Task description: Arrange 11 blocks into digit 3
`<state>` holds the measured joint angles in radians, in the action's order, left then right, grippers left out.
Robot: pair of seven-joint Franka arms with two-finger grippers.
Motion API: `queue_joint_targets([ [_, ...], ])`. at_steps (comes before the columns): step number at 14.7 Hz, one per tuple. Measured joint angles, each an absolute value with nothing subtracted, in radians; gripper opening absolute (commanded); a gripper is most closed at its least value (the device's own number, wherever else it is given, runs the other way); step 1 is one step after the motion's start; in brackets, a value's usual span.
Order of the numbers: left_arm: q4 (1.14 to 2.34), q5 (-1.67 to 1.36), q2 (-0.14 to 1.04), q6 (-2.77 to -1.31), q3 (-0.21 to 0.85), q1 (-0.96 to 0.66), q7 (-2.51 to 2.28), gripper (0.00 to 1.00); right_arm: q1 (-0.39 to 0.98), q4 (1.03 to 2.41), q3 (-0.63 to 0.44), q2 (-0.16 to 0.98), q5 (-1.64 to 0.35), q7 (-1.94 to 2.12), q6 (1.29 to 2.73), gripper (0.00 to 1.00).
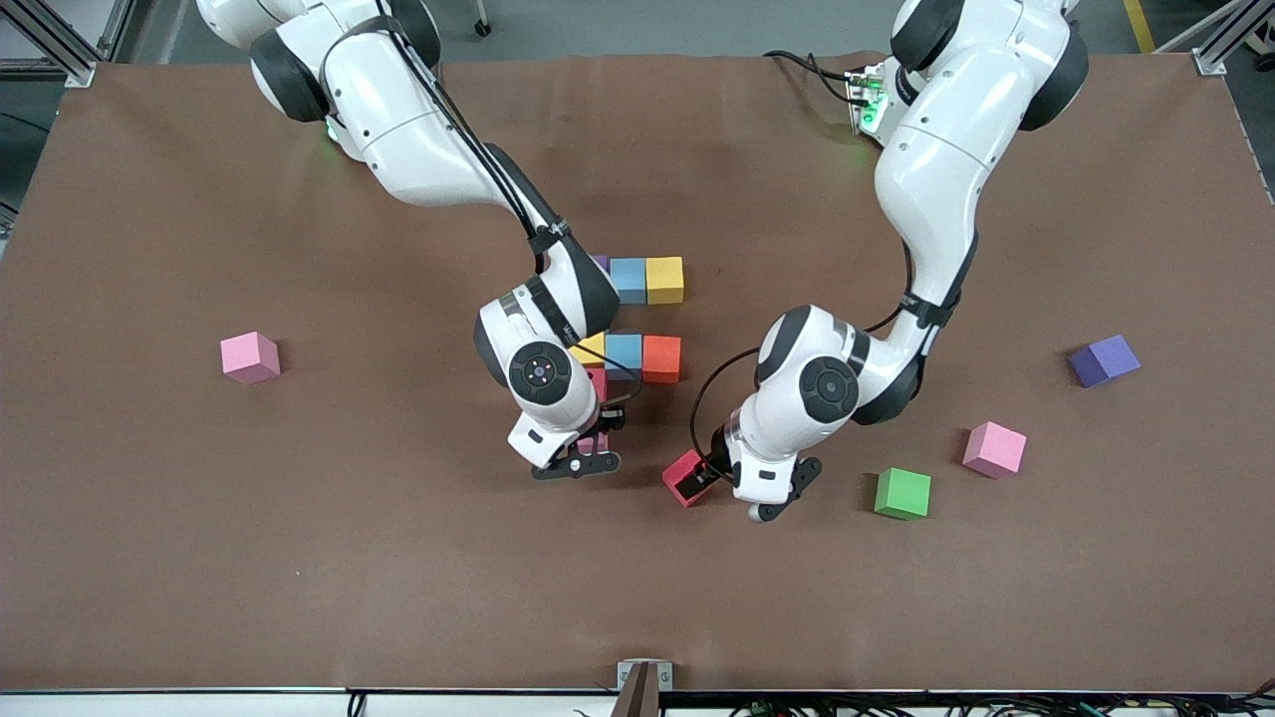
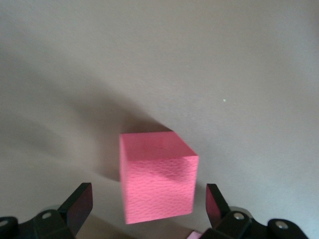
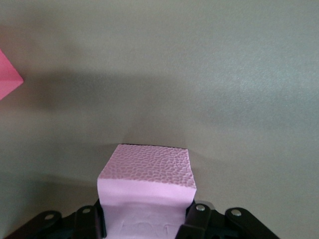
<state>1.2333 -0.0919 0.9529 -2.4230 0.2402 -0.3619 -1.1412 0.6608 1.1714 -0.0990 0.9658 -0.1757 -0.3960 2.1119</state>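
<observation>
Two rows of blocks lie mid-table: a part-hidden purple one (image 1: 601, 263), light blue (image 1: 628, 279) and yellow (image 1: 664, 279); then yellow (image 1: 590, 349), light blue (image 1: 624, 351) and orange (image 1: 661, 358). A red block (image 1: 598, 382) adjoins that row. My right gripper (image 1: 581, 456) (image 3: 144, 219) hangs over the table beside that red block, shut on a pale pink block (image 1: 595, 444) (image 3: 147, 172). My left gripper (image 1: 742, 480) (image 2: 148, 191) is open. A loose red block (image 1: 685, 478) (image 2: 157, 177) lies just ahead of its fingers (image 2: 79, 201), untouched.
Loose blocks lie on the brown table (image 1: 398, 578): pink (image 1: 249, 357) toward the right arm's end, and green (image 1: 902, 493), pink (image 1: 993, 448) and purple (image 1: 1104, 359) toward the left arm's end.
</observation>
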Motion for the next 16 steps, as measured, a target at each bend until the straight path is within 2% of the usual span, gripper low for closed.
queue_joint_targets([
  [9,1.206,-0.092,1.012,-2.524,0.232,-0.377,-1.159,0.99,0.679,1.176,-0.104,0.962,-0.175,-0.396,2.092,0.34],
  [10,1.205,-0.092,1.017,-2.528,0.232,-0.377,-1.159,0.94,0.679,1.176,-0.104,0.962,-0.175,-0.396,2.092,0.36],
  [14,1.205,-0.092,1.025,-2.540,0.232,-0.377,-1.159,0.58,0.680,1.177,-0.104,0.962,-0.175,-0.396,2.092,0.40],
  [16,1.205,-0.092,1.026,-2.550,0.232,-0.377,-1.159,0.34,0.680,1.177,-0.104,0.962,-0.175,-0.396,2.092,0.44],
])
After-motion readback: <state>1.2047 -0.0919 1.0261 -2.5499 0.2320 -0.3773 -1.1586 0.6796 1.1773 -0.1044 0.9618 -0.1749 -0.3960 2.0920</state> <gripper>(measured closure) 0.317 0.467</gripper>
